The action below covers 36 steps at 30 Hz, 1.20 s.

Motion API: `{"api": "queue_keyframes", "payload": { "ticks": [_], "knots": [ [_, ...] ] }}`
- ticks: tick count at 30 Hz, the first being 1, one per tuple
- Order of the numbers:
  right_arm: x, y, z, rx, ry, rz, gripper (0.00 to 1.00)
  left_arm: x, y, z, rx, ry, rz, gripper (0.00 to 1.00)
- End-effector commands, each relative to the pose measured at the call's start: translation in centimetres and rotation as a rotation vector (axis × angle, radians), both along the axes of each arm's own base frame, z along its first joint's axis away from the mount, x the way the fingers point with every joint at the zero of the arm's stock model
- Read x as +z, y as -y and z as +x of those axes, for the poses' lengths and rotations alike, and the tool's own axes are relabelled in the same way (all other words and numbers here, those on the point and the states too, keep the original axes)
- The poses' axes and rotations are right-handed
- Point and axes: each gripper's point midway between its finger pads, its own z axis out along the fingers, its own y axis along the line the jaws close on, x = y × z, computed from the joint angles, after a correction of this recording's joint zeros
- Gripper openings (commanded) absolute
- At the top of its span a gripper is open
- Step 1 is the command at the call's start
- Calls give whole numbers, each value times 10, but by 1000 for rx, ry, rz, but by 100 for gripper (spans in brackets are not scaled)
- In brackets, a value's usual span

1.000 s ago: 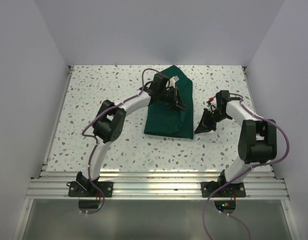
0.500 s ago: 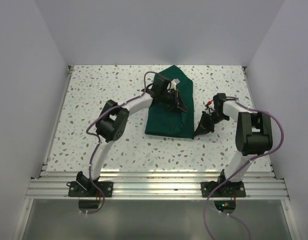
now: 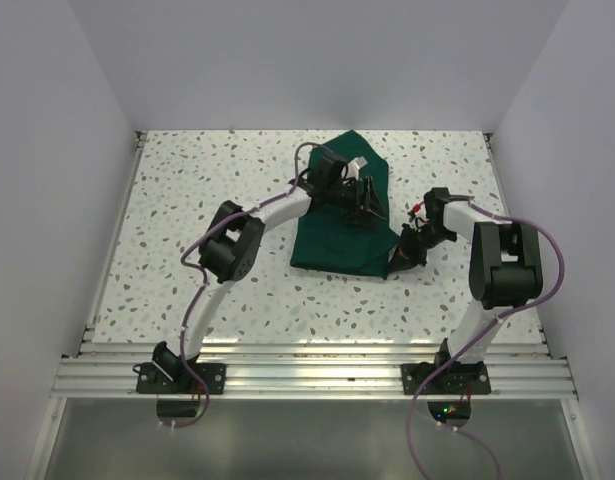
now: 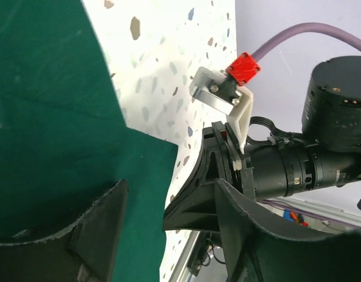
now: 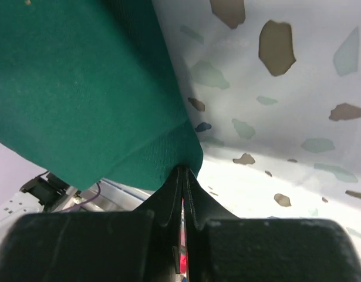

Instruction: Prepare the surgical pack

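The surgical pack shows as a folded dark green drape (image 3: 332, 235) lying at the table's middle back; whatever it wraps is hidden. My left gripper (image 3: 365, 205) hovers over the drape's right part with its jaws open and nothing between them. In the left wrist view the left gripper (image 4: 168, 235) frames green cloth (image 4: 51, 117) and the right arm's closed fingers (image 4: 195, 208). My right gripper (image 3: 397, 258) is shut, its tips pressed against the drape's near right corner (image 5: 189, 161). I cannot tell whether any cloth is pinched between them.
White speckled tabletop (image 3: 187, 200) surrounds the drape, with grey walls on three sides. The aluminium rail (image 3: 307, 365) carrying both arm bases runs along the near edge. The two grippers sit close together at the drape's right side.
The left gripper has opened and shifted slightly right over the drape. The right gripper, still shut, has lowered at the drape's near right corner.
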Motion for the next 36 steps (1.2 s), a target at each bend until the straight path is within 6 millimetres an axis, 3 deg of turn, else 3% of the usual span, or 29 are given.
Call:
{"api": "queue_keyframes", "payload": {
  "ticks": [1, 2, 3, 5, 9, 10, 11, 13, 17, 18, 21, 25, 31, 36],
  "knots": [
    [21, 2, 6, 24, 37, -17, 0, 82, 2, 7, -64, 244, -100, 65],
    [25, 6, 6, 33, 53, -44, 0, 90, -5, 12, -54, 269, -98, 66],
    [33, 9, 6, 35, 53, -58, 0, 110, -12, 13, -44, 308, -101, 66],
    [45, 16, 9, 38, 90, -102, 0, 116, -31, 20, -23, 379, -55, 65],
    [84, 26, 22, 33, 169, -169, 0, 126, -91, 31, 55, 476, 72, 58],
    [91, 27, 25, 30, 185, -174, 1, 108, -104, 27, 45, 460, 106, 50],
    [100, 24, 34, 29, 223, -159, 1, 103, -120, 32, 63, 453, 123, 45],
    [102, 16, 44, 29, 246, -111, 1, 91, -138, 21, 44, 433, 126, 34],
    [91, -2, 78, -8, 259, -2, 1, 77, -148, -11, -13, 387, 108, 23],
    [79, -4, 83, -13, 227, 6, 1, 62, -151, -22, -24, 345, 115, 20],
    [63, -2, 95, -16, 197, -10, 1, 47, -156, -39, -43, 299, 102, 17],
    [62, 2, 106, -12, 206, -37, 1, 36, -159, -53, -76, 277, 97, 16],
    [50, 5, 103, -6, 169, -51, 1, 26, -164, -65, -93, 265, 102, 16],
    [46, 8, 98, -4, 169, -69, 1, 4, -184, -73, -72, 245, 214, 15]
  ]
}}
